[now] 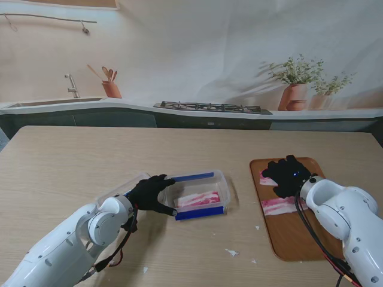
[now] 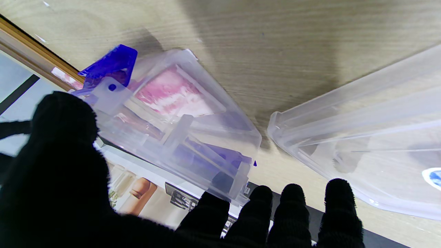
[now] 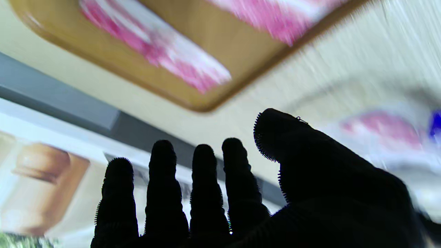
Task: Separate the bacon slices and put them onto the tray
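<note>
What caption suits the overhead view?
Left hand steadies the bacon container; right hand hovers over two slices on the tray.

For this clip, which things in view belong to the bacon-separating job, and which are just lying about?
Part of the job:
- clear container holding bacon
- wooden tray
- two bacon slices on the tray
- left hand against the container
- right hand over the tray

Lying about:
- container lid
- white scraps on the table
- backdrop picturing a sink, stove and plants
</note>
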{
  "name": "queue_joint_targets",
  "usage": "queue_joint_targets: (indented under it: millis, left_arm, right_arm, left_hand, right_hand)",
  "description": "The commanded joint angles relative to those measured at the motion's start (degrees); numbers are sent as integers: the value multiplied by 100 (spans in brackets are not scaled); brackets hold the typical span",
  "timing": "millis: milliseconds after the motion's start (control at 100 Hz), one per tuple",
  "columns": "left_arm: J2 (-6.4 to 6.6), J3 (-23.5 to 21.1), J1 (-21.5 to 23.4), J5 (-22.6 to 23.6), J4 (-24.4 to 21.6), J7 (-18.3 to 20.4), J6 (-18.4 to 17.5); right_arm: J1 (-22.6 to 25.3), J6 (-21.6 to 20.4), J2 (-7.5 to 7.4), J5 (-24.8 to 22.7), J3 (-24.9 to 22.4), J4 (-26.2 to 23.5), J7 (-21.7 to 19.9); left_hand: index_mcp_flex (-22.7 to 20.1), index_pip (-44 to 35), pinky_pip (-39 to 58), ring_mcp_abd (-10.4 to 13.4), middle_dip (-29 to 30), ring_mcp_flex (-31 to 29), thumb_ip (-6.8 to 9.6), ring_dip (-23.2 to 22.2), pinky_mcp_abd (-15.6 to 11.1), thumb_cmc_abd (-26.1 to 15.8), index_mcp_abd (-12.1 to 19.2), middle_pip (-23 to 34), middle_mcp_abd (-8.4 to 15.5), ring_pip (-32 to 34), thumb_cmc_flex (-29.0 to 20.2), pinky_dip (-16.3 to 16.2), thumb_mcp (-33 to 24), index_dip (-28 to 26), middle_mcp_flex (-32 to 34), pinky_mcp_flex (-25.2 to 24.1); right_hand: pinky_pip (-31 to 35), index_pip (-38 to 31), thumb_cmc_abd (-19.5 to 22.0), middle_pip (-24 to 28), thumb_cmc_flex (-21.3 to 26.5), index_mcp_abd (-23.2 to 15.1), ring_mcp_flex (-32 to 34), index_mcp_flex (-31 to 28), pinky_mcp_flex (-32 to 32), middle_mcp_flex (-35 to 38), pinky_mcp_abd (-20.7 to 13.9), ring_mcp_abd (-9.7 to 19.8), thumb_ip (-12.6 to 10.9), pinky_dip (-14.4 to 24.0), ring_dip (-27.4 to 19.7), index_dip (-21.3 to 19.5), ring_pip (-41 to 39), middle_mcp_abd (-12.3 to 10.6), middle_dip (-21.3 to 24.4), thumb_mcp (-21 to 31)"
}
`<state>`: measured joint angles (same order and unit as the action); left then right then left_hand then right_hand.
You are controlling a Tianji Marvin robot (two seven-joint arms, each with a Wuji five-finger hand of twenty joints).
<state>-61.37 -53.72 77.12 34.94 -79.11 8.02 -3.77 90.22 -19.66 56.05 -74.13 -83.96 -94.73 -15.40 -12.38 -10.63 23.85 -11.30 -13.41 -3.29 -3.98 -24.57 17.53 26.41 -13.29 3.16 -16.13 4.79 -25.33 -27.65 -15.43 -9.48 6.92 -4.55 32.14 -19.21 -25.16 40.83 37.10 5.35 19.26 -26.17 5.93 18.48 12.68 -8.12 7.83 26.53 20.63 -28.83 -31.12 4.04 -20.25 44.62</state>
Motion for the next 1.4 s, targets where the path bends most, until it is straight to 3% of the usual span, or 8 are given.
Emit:
queue_joint_targets:
  millis: [0, 90, 270, 360, 400, 580, 970, 1390]
  left_arm:
    - [-8, 61, 51, 32, 122, 100, 24]
    - [-9, 69, 46, 24, 132, 100, 12]
    - [-20, 68, 39, 13, 165, 46, -28]
    - [-25, 72, 34, 4, 178, 32, -28]
    - [-25, 79, 29, 1, 184, 31, -29]
    - [-27, 96, 19, -14, 198, 32, -41]
    - [-25, 89, 7, -9, 218, 38, -47]
    - [-29, 104, -21, -14, 255, 26, -62]
  right_arm:
    - [-1, -192, 118, 240, 62, -258, 172]
    - [-82, -423, 176, 751, 213, -348, 446]
    - [-431, -623, 235, 1729, 751, -365, 337]
    - [-644, -521, 280, 2245, 1128, -179, 360]
    - [-750, -449, 297, 2421, 1298, -65, 375]
    - [-1256, -19, 342, 3113, 2014, 408, 207]
    - [-2324, 585, 450, 4044, 3369, 1468, -51]
    - [-2925, 960, 600, 4446, 4109, 2157, 6]
  left_hand:
    - [23, -31, -137, 80, 7, 196, 120, 46, 12, -32, -305, 162, 644, -124, -572, -109, -640, 65, 104, -57]
    - [28, -29, -139, 86, 6, 199, 116, 47, 11, -27, -299, 158, 647, -127, -563, -108, -637, 66, 101, -56]
    - [41, -29, -130, 91, -2, 195, 113, 46, 15, -11, -304, 165, 649, -126, -564, -112, -653, 66, 109, -54]
    - [45, -28, -135, 87, -2, 196, 112, 47, 11, -10, -303, 163, 645, -126, -563, -109, -657, 67, 106, -58]
    - [48, -28, -137, 86, -2, 195, 110, 47, 11, -12, -299, 161, 653, -125, -556, -108, -655, 67, 104, -57]
    - [58, -29, -133, 85, -4, 196, 109, 47, 11, 0, -308, 158, 654, -126, -559, -109, -662, 67, 102, -54]
    - [53, -33, -131, 82, -9, 192, 106, 45, 12, 6, -311, 161, 651, -124, -553, -108, -683, 67, 105, -56]
    - [43, -36, -133, 83, -5, 195, 105, 46, 12, 6, -309, 162, 645, -127, -551, -106, -696, 66, 110, -53]
  right_hand:
    - [-168, -165, 154, 241, 125, 99, 145, -225, 178, 237, -50, -161, -298, 163, 24, -146, -170, 128, -74, 67]
    - [-18, -320, 187, 336, 268, 40, 503, -553, 545, 612, -118, -183, -311, 245, 89, -205, -338, 131, -108, 166]
    - [534, -508, 210, 403, 301, -50, 789, -754, 691, 885, -233, -187, -286, 350, 188, -336, -502, 107, -182, 256]
    - [854, -530, 199, 441, 342, -26, 838, -807, 681, 933, -219, -219, -283, 279, 216, -359, -546, 122, -211, 277]
    - [1146, -508, 190, 432, 353, -22, 844, -830, 636, 934, -205, -224, -283, -80, 222, -363, -541, 131, -220, 286]
    - [1383, -523, 203, 445, 409, 17, 880, -880, 615, 986, -168, -293, -233, -120, 228, -341, -561, 199, -224, 250]
    - [1498, -441, 319, 426, 304, 184, 789, -834, 557, 891, -150, -362, -279, -286, 218, -288, -534, 322, -218, 128]
    - [1440, -249, 573, 280, 367, 330, 697, -817, 494, 815, -178, -424, -344, -479, 111, -207, -324, 448, -148, -70]
